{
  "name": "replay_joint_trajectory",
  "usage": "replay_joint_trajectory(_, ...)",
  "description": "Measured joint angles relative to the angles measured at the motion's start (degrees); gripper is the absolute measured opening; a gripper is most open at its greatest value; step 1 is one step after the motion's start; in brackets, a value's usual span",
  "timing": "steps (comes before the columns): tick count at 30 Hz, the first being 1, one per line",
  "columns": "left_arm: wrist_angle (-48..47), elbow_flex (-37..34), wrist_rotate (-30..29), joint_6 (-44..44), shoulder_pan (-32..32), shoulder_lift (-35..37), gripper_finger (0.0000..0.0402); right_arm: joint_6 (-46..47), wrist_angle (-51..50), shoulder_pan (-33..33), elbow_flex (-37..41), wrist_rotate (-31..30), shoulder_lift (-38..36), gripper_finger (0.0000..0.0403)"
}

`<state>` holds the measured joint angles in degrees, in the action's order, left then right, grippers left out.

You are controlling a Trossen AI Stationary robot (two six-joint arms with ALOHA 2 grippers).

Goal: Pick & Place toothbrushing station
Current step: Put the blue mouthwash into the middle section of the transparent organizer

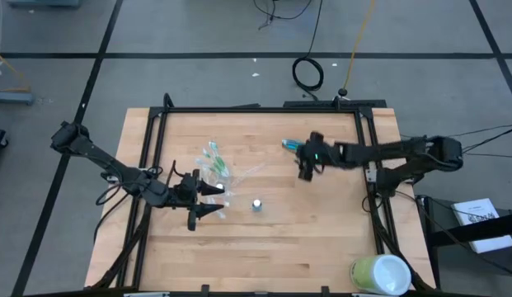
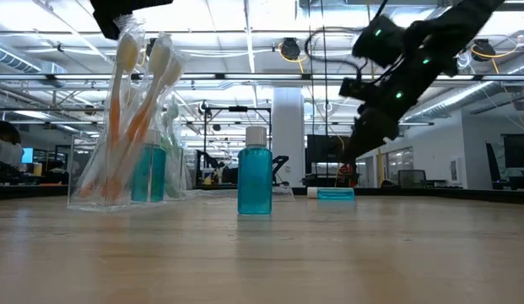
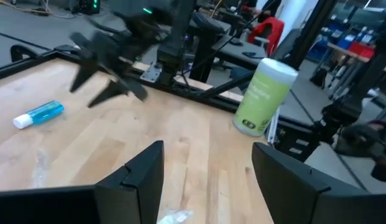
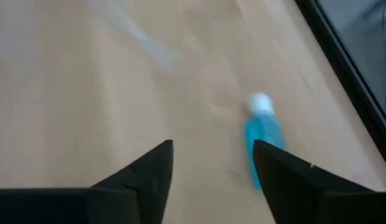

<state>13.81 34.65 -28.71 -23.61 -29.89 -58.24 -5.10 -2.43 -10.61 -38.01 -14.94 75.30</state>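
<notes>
Your right gripper (image 1: 307, 167) hangs with fingers spread, empty, just beside a tube (image 1: 290, 146) lying flat on the table (image 1: 321, 231). Your left gripper (image 1: 213, 200), fingers also apart, is held high above the clear cup (image 1: 214, 169) of toothbrushes (image 2: 135, 101). Another tube (image 1: 257, 204) stands upright between them.

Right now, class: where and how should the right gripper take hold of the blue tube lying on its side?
Grip the blue tube across its blue body, coming straight down. It lies flat on the table, so its long sides face the open right gripper fingers hovering above it.
</notes>
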Motion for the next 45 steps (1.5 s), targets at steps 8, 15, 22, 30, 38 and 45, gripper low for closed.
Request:
replay_joint_trajectory(8, -1.09, -0.02, -0.26, 0.83, 0.68, 0.02, 0.0218, -5.28, 1.07, -17.41, -2.63, 14.38, 7.09, 0.025)
replay_joint_trajectory(15, -2.22, -0.04, -0.29, 0.69, 0.68, 0.0, 0.0218, -11.12, 5.9, -18.99, -2.7, 16.62, 13.17, 0.0241)
replay_joint_trajectory(22, -2.17, -0.04, -0.33, 0.87, 0.94, 0.0, 0.0218, -12.13, 8.33, -21.5, -2.7, 16.88, 17.56, 0.0236)
replay_joint_trajectory(30, -2.19, -0.04, -0.37, 0.67, 2.16, 0.0, 0.0218, -10.29, 8.61, -23.99, -2.87, 21.06, 20.0, 0.0233)
replay_joint_trajectory(38, -2.22, -0.04, -0.37, 0.67, 2.99, 0.02, 0.0218, -10.64, 7.57, -22.09, -2.74, 20.58, 18.83, 0.0179)
replay_joint_trajectory(45, -2.22, -0.04, -0.35, 0.67, 2.97, 0.0, 0.0218, -10.83, 7.82, -20.87, -2.7, 20.59, 18.34, 0.0145)
